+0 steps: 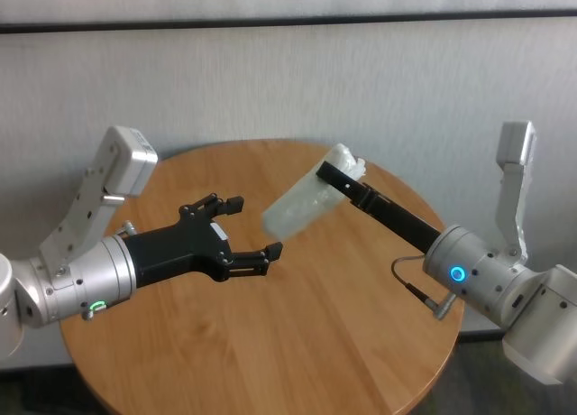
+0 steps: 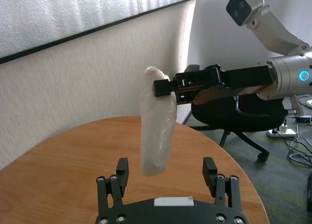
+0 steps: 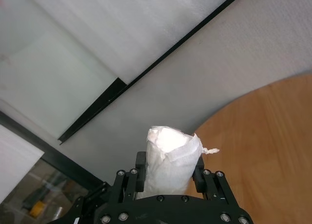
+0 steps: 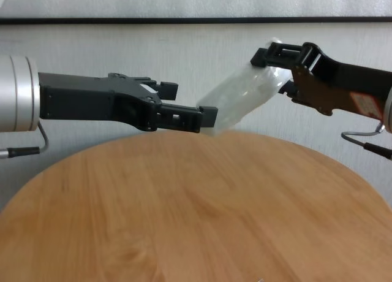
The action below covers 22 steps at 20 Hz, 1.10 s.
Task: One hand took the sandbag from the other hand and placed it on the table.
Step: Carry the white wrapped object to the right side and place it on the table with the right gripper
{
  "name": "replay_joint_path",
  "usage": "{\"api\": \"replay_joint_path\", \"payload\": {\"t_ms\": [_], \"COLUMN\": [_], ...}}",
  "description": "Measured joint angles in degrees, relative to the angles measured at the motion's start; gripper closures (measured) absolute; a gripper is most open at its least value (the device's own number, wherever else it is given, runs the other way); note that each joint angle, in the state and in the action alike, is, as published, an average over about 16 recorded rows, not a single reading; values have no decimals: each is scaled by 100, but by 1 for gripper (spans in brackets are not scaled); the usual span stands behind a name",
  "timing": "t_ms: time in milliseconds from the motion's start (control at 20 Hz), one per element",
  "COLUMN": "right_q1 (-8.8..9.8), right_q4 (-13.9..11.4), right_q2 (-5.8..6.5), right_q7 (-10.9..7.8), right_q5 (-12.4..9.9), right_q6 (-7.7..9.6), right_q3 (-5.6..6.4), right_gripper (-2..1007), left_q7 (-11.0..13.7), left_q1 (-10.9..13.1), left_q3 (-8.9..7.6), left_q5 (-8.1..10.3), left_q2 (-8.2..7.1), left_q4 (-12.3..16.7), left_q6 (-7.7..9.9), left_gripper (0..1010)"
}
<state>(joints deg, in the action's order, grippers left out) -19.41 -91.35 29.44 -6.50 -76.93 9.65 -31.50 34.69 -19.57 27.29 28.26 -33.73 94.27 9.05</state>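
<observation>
Head view is showing the handover pretty much done: going left to right, the left arm's long black two-fingered gripper with the green ring light (image 1: 255, 227) is sitting with its fingers spread wide and nothing in them, hovering above the big round light-brown wood-grain table (image 1: 270, 343). Just past its fingertips the white, loaf-shaped bag of crinkly shiny plastic (image 1: 302, 203) is hanging in mid-air, tilted, lower end pointing toward the left gripper and clear of the tabletop. Over on the right, the other long black gripper, the one with the blue ring light (image 1: 341, 179), is pinching the bag's upper end, jaws pressed onto the plastic; right wrist view is showing the bag wedged between its fingers (image 3: 141, 168). My take on doing the next bit well: the bag is being held only by one end and looking floppy, so I'd be lowering it slowly, letting the free end touch the wood first, then laying it flat before letting go, otherwise it's probably going to flop or roll. Keeping the left gripper out of the drop path seems smart too. As for writing: there's a whitish label patch on the left gripper's body (image 2: 173, 201), but nothing on it is readable, and I'm not seeing any brand on the bag.
</observation>
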Motion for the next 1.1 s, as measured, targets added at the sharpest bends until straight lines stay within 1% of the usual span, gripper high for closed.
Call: {"api": "replay_joint_path", "payload": {"t_ms": [200, 450, 750, 1100], "right_q1": [-13, -25, -17, 33], "right_q4": [45, 120, 215, 293], "right_q2": [21, 34, 42, 54], "right_q7": [38, 82, 111, 134], "right_q5": [19, 57, 123, 192], "right_q6": [-75, -146, -202, -242], "right_q3": [18, 71, 184, 327], "right_gripper": [461, 461, 461, 461], "left_q7": [0, 0, 0, 0], "left_q1": [0, 0, 0, 0], "left_q3": [0, 0, 0, 0], "left_q5": [0, 0, 0, 0], "left_q2": [0, 0, 0, 0], "left_q4": [0, 0, 0, 0], "left_q6": [0, 0, 0, 0], "left_gripper": [10, 10, 10, 10]}}
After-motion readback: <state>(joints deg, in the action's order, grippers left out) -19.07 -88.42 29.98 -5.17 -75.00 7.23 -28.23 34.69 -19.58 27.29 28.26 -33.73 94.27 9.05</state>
